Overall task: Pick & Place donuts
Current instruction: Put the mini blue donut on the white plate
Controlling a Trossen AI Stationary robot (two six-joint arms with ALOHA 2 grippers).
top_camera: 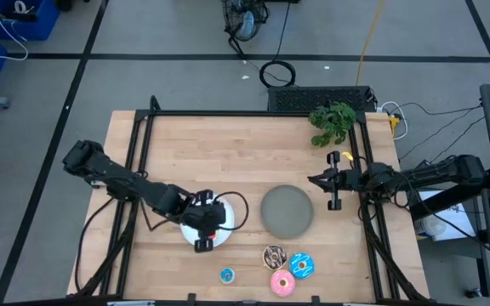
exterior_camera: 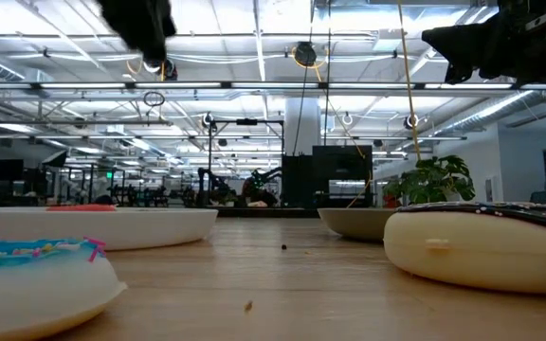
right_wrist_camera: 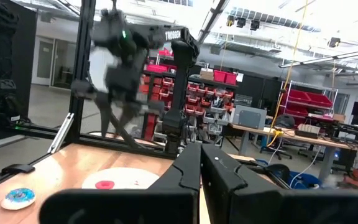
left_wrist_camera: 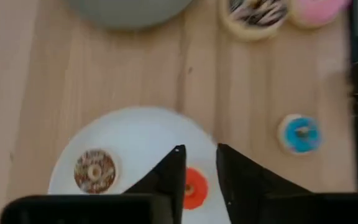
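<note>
High view places the left gripper (top_camera: 211, 223) directly above the white plate (top_camera: 189, 234), and the left wrist view shows its fingers (left_wrist_camera: 171, 174) a little apart, pinching nothing. The small red donut (left_wrist_camera: 195, 186) lies flat on the plate straight beneath the gap, with the small brown donut (left_wrist_camera: 94, 171) on the same plate off to one side of the fingers. In the low view the gripper hangs well clear of the table, so the red ring looks set down rather than held. By my reading, the coming move turns on the small blue donut (top_camera: 227, 274). It lies on bare wood just past the plate's rim, on the side of the gripper toward the table's front edge and slightly toward the right arm. Being a flat ring it has no long axis, so the fingers could straddle it from any angle. The left arm is much the nearer. The right gripper (top_camera: 326, 180) waits with its fingers pressed together beyond the grey plate (top_camera: 287, 211), near the table's far side rail and well apart from every donut. Farther from the left gripper in the same direction sit the chocolate sprinkled donut (top_camera: 275, 255), the blue sprinkled donut (top_camera: 302, 265) and the pink donut (top_camera: 282, 283), bunched close together. The surface is pale wooden planking, level and open around the blue ring. A potted plant (top_camera: 332, 121) stands at a back corner, and a workshop with shelving shows behind.
</note>
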